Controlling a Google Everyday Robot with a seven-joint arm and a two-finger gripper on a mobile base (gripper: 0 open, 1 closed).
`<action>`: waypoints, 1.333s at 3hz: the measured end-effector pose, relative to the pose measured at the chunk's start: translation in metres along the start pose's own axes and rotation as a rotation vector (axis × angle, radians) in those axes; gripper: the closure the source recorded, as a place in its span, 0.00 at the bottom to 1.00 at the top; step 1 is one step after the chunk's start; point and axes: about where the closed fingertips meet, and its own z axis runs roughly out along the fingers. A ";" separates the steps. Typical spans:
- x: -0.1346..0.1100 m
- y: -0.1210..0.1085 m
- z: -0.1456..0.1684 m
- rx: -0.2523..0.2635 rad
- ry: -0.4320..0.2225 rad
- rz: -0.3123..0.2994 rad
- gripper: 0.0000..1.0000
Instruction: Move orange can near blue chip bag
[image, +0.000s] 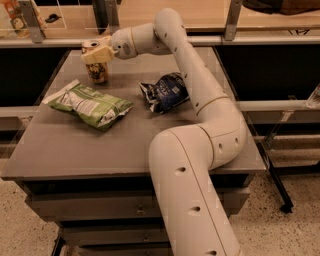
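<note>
Tool (96, 54) at far-left of desk (100, 145), clamped on upper part of can (98, 73). Can upright, well apart from blue bag (165, 91); green bag (90, 104) nearer front. Can likely light, stiff, slick, dentable: hold side walls, modest squeeze.

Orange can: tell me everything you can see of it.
The orange can is a small slim drink can, orange-tan with dark and pale patterned print and a silver top rim. It is upright at the far left of the table, beyond the green chip bag and apart from it. The end effector grips its upper part from the right. Whether its base touches the table cannot be told.
</note>
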 end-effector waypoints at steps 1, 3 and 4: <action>0.012 0.019 0.012 -0.068 0.056 0.029 1.00; 0.017 0.028 0.011 -0.095 0.084 0.052 1.00; 0.015 0.028 0.011 -0.095 0.085 0.052 1.00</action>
